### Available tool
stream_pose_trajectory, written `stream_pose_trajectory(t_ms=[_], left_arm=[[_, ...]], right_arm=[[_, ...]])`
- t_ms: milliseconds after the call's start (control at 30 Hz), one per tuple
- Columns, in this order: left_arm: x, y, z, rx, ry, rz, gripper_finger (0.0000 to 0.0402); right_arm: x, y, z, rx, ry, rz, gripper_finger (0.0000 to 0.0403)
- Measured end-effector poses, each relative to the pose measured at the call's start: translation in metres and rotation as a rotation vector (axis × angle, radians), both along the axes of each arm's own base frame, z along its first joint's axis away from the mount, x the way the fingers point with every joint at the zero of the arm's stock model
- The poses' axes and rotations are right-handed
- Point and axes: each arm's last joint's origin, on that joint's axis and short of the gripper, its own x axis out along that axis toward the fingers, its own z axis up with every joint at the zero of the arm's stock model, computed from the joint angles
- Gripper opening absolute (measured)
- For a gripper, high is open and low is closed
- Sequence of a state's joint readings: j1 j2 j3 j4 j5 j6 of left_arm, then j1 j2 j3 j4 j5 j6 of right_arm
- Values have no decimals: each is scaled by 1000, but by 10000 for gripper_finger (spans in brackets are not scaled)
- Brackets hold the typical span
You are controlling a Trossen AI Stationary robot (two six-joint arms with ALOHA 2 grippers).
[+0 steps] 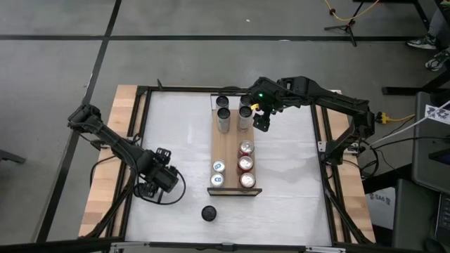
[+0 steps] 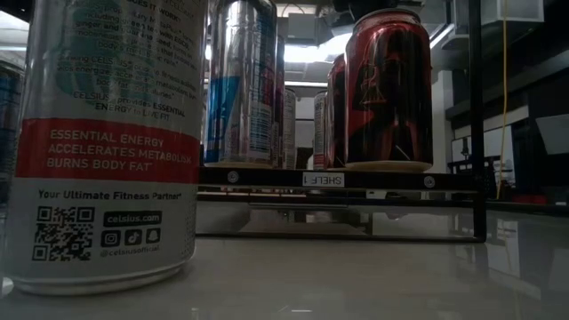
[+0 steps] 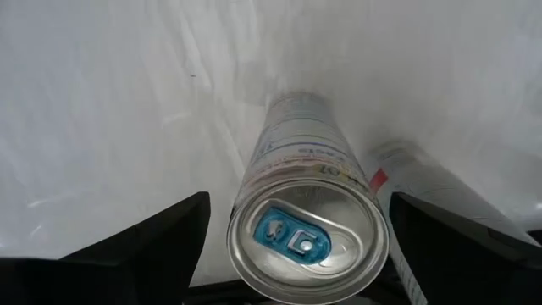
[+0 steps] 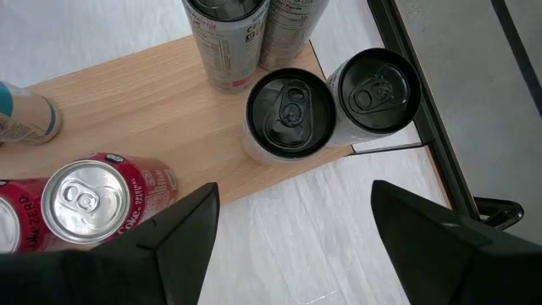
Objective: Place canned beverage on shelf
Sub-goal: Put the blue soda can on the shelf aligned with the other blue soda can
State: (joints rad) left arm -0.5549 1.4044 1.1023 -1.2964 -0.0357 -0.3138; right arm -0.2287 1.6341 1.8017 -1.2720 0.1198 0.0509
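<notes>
Left gripper spread wide around an upright silver can with blue tab, fingers either side, contact unclear. That can stands on the white table, off the shelf, left of its near end. Right gripper open and empty above the shelf's far right edge, beside the black-topped cans. Three red cans and two blue-topped cans sit at the near end.

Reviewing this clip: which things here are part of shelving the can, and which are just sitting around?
In the job: shelf; blue-tabbed can; left gripper, open around it.
Lying about: black-topped can on the table; red cans, already shelved; right gripper, open over the shelf.
</notes>
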Motion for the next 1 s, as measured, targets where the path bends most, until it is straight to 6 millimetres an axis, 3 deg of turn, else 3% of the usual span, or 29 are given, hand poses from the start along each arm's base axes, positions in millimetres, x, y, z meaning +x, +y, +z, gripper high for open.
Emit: stream_pose_trajectory(t_ms=[1000], left_arm=[[1,0,0,-4,-13,155,361]], right_arm=[[0,0,0,0,1,0,298]])
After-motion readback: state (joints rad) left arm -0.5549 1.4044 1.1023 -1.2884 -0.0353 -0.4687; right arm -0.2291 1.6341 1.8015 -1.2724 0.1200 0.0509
